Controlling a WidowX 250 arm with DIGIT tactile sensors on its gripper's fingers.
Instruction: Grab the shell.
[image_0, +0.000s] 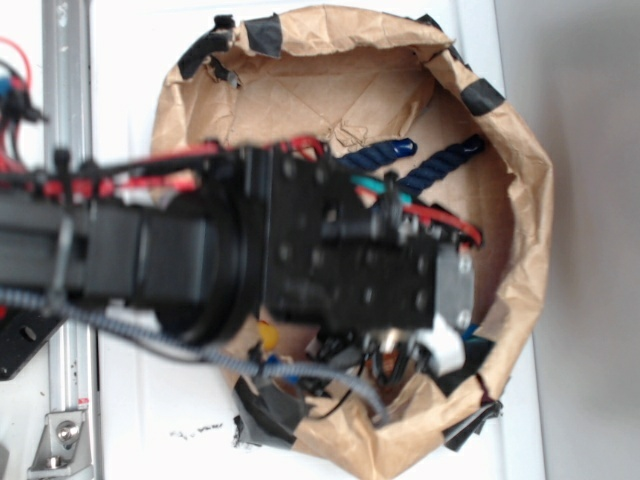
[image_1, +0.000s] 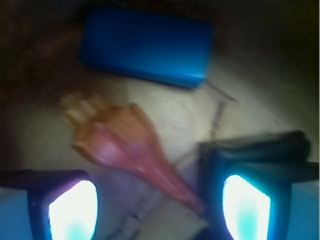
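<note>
Wrist view, one shell (image_1: 127, 147), one blue block (image_1: 145, 47)

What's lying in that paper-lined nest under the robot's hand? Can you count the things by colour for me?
Orange-brown: 1, the shell
Blue: 1, a flat rectangular block
Dark blue: 2 visible stretches of rope, possibly one piece
Yellow: 1 small object, mostly hidden
Blackish: 1 object, right of the shell
Total: at least 6 visible; the arm hides more.

Arm (image_0: 150, 255): black, enters the exterior view from 9 o'clock and extends toward 3 o'clock, wrapped in red wires and a grey braided cable. Gripper (image_1: 160, 207): pointed downward; jaws parted, a clear gap between them. Fingers (image_1: 72, 210): two in the wrist view, at 7 and 5 o'clock, pads glowing pale, nothing clamped.
</note>
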